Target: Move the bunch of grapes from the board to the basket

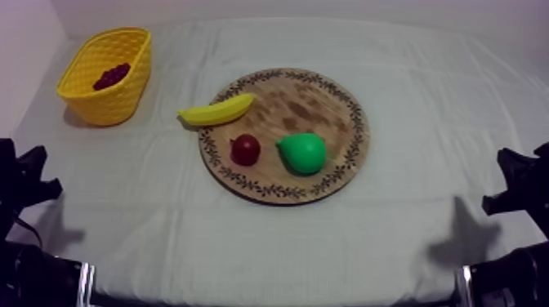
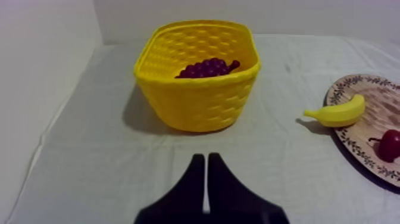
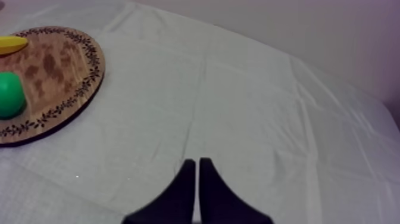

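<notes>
Black fingers of the left gripper (image 2: 205,158) lie clenched together as a narrow wedge, grasping nothing, well above the cloth (image 2: 107,173) by the left edge of the table (image 1: 425,233). The right gripper (image 3: 196,161) is likewise clenched on nothing, by the right edge, and faces bare cloth. In the top view both arms sit at the table's near corners, well apart from every item.

The wooden board (image 1: 320,101) lies at the table's middle. On its near half the small red fruit (image 1: 245,149) and the pear (image 1: 302,153) sit side by side, apart. The banana (image 1: 217,110) lies across the board's left rim, partly over the cloth.

The yellow basket (image 1: 116,103) stands upright at the far left corner, with the bunch of grapes (image 1: 112,76) inside it. The left wrist view, looking from the side, shows the grapes in view just over the basket's near rim. The right wrist view takes in the board's right rim with the pear and the banana's tip.
</notes>
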Motion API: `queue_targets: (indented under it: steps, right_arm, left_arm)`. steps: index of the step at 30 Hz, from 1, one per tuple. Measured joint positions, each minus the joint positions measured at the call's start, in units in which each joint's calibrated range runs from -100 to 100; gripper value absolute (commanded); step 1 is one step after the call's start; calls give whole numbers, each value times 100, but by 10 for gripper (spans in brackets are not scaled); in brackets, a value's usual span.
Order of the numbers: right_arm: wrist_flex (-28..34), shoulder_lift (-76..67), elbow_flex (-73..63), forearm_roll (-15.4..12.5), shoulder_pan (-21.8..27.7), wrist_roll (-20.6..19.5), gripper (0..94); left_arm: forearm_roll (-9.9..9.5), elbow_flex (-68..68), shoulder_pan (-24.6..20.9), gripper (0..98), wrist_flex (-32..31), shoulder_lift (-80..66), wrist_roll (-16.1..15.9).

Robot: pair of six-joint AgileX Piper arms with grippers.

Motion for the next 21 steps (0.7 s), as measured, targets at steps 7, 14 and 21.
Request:
queue_targets:
  steps: [7, 14, 21]
  right_arm:
    - [0, 0, 0, 0, 0, 3, 2]
    - [0, 0, 0, 0, 0, 2, 2]
    - [0, 0, 0, 0, 0, 2, 2]
  left_arm:
    - [-40, 7, 82, 0, -4, -8, -13]
    - [-56, 17, 254, 1, -4, -28, 319]
    - [-56, 21, 341, 1, -4, -35, 168]
